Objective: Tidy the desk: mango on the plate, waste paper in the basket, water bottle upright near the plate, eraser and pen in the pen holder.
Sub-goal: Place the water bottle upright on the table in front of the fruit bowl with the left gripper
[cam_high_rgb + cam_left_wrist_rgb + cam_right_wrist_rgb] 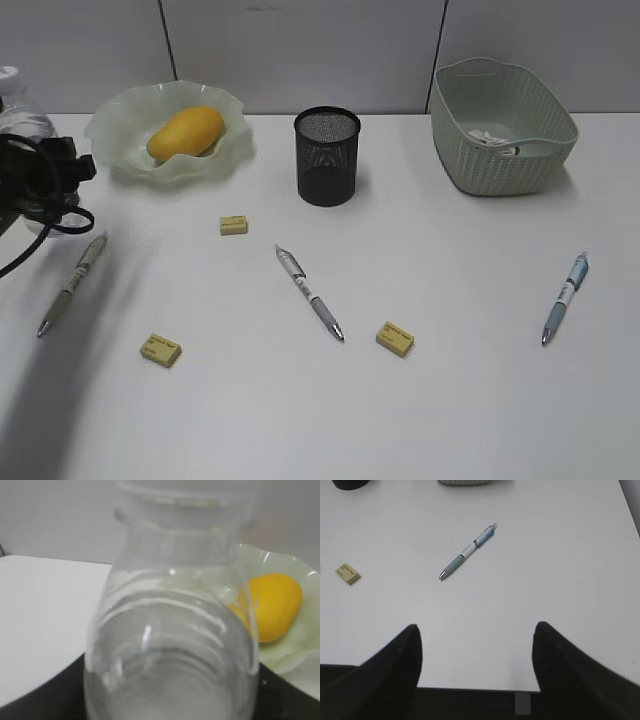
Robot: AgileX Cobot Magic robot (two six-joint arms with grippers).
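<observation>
The yellow mango (185,132) lies in the wavy-rimmed green plate (120,112); it also shows in the left wrist view (275,605). The clear water bottle (170,630) is held upright in the air left of the plate, and my left gripper (30,150) is shut on it. White waste paper (490,137) lies in the basket (505,160). The black mesh pen holder (327,155) stands at centre back. On the desk (450,400) lie three pens (72,283) (309,292) (565,297) and three erasers (233,225) (160,349) (395,338). My right gripper (476,630) hangs open over the desk's front edge, with nothing between its fingers.
A grey partition wall (300,40) runs along the back of the desk. Black cables (45,225) from my left arm hang over the far-left part of the desk, close to the leftmost pen. From the right wrist, the blue pen (468,557) lies ahead and an eraser (348,573) to the left.
</observation>
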